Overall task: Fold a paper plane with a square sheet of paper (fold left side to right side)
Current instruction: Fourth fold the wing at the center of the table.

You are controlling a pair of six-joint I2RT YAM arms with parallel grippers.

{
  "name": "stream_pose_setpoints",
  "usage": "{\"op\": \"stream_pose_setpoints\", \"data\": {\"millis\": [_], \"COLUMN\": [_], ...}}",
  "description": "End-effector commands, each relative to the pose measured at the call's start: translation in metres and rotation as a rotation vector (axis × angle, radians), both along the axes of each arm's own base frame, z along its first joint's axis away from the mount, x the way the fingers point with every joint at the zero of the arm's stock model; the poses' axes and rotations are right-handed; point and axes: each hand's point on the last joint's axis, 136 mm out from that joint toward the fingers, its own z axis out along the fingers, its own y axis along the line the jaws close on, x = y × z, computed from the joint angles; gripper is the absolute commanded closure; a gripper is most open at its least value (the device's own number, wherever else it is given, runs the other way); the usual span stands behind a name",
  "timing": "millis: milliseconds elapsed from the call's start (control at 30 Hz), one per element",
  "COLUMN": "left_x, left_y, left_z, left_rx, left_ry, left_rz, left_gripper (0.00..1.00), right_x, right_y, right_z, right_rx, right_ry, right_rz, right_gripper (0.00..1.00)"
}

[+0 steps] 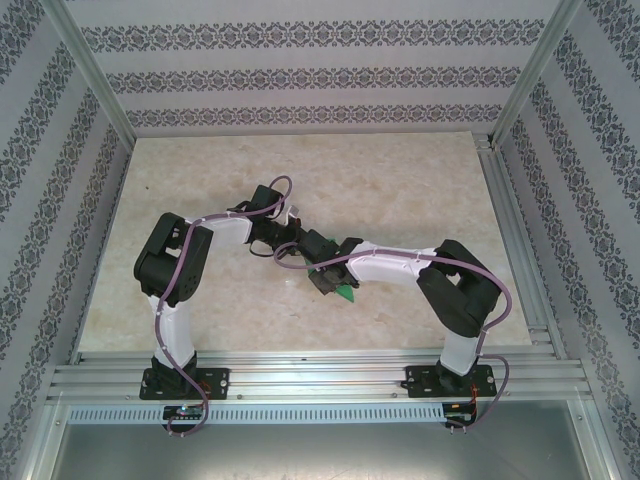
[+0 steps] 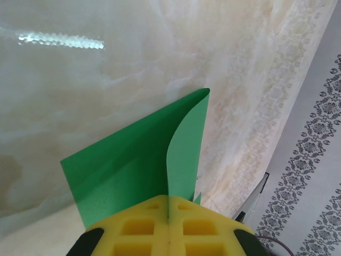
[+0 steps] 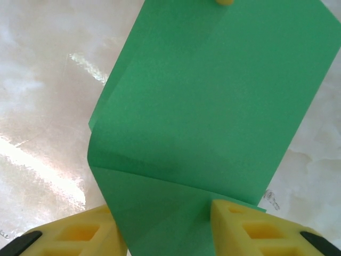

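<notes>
Sheet: the square sheet of paper point(image 3: 213, 106) sits at mid-bench between the two arms and looks lifted off the bench point(image 1: 420, 180). One side is bent over the rest in a soft curl, not a sharp crease.
Left gripper: the left gripper point(image 2: 168, 216) has its yellow pads pressed together on one edge of the sheet — a full pinch, with the paper rising from the seam.
Right gripper: the right gripper point(image 3: 165, 226) has its jaws apart with the sheet's near part lying in the gap. The pads are not clamped on it.
Step in hand: probably bringing the left side over to the right and catching both layers.
Doing it well: line up the two edges before squeezing. Take both layers together, near a corner. Keep the curl loose until the edges match, then lay the sheet down and press the fold flat.
Risk: the paper is thin — a skewed pinch would likely set a crooked crease.
</notes>
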Motion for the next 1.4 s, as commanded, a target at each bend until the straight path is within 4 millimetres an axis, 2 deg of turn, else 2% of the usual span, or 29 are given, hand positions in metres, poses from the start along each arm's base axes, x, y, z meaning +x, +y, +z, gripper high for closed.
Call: {"op": "stream_pose_setpoints", "data": {"millis": [0,233,600,1067,1167,1367], "left_x": [0.007,0.010,0.008,0.007,0.007,0.007], "left_y": [-0.014,-0.016,-0.015,-0.012,-0.012,-0.012], "left_z": [0.029,0.030,0.025,0.019,0.018,0.017], "left_rx": [-0.067,-0.083,-0.075,-0.046,-0.041,-0.039], "left_ry": [-0.060,-0.053,-0.044,-0.039,-0.041,-0.039], "left_rz": [-0.013,-0.005,-0.005,-0.010,-0.010,-0.010], "left_gripper": [0.94,0.94,0.93,0.93,0.93,0.93], "right_x": [0.006,0.006,0.005,0.010,0.011,0.011], "right_y": [-0.004,-0.009,-0.016,-0.015,-0.015,-0.015], "right_z": [-0.001,-0.005,-0.006,0.015,0.021,0.021], "right_rx": [-0.006,-0.026,-0.049,0.071,0.082,0.057], "right_ry": [-0.017,-0.023,-0.031,-0.028,-0.036,-0.041], "right_rz": [-0.016,-0.022,-0.027,-0.069,-0.067,-0.049], "right_gripper": [0.56,0.57,0.69,0.70,0.67,0.67]}}
